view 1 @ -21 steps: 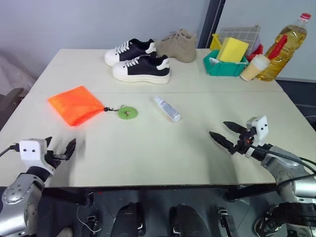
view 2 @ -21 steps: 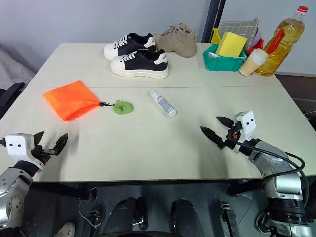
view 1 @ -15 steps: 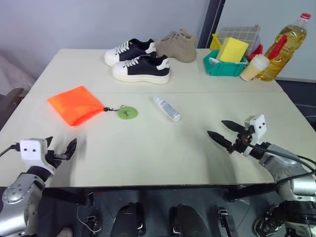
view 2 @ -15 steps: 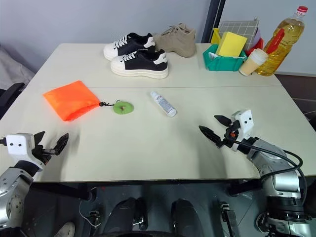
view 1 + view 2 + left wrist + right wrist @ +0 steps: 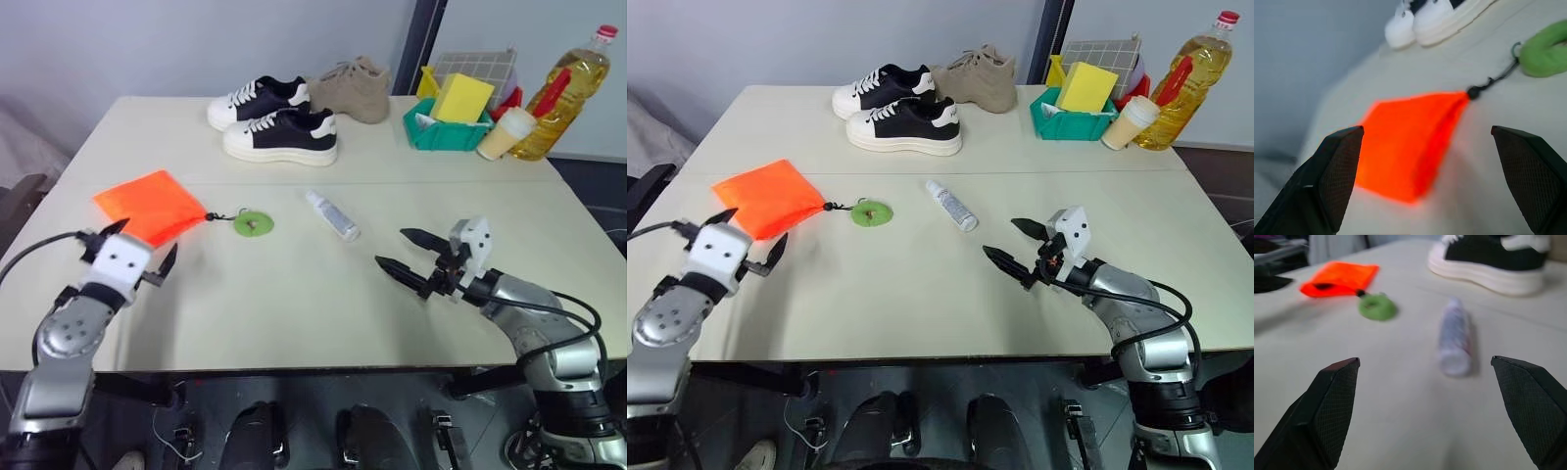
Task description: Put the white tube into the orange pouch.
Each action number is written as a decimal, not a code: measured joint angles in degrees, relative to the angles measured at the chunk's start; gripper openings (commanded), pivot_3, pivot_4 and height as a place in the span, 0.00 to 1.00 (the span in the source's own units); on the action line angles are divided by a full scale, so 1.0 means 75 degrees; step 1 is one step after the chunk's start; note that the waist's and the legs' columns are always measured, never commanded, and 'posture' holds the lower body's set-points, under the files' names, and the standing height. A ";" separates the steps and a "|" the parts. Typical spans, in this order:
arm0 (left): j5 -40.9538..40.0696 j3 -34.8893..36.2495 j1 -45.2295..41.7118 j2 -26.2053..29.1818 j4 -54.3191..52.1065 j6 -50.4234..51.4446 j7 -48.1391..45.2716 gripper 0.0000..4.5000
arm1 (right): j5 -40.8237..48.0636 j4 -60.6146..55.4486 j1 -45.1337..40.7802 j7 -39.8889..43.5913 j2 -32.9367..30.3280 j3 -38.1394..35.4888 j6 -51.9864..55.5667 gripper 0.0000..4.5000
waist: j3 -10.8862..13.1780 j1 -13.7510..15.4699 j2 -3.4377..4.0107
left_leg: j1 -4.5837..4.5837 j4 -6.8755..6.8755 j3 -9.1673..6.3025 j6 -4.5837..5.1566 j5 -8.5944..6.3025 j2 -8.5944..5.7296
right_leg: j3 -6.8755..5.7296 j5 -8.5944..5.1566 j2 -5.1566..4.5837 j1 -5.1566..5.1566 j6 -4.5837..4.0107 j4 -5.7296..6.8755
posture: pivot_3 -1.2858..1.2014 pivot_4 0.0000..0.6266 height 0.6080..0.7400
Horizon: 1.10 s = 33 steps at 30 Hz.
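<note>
Reaching is the step I judge myself to be in: both arms are out over the tabletop point(image 5: 294, 304), nothing is grasped, and both sets of jaws stand released and wide. My right gripper point(image 5: 400, 251) hovers level, aimed toward the white tube point(image 5: 331, 215), which lies on its side near the middle of the tabletop, apart from my fingertips and just beside the green disc point(image 5: 254, 224). My left gripper point(image 5: 139, 245) sits near the orange pouch point(image 5: 149, 207), which lies flat toward the left side, its cord running to that disc. In the right wrist view the tube point(image 5: 1454, 337) lies between my two fingers, farther off. Next, I think, the right jaws must straddle the tube across its slim body and clench, while the left jaws find the pouch's mouth to hold it open.
</note>
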 measured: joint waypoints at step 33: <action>0.2282 -0.1574 -0.3091 0.0006 0.4823 -0.0191 0.2051 1.00 | 0.0076 -0.0907 0.0039 -0.0454 0.0897 0.1114 0.0372 0.99 | 0.0000 0.0024 -0.0005 | -0.0008 0.0025 0.0007 0.0020 0.0022 0.0002 | -0.0013 0.0018 0.0025 0.0022 0.0036 0.0035 | 0.52 0.24 1.00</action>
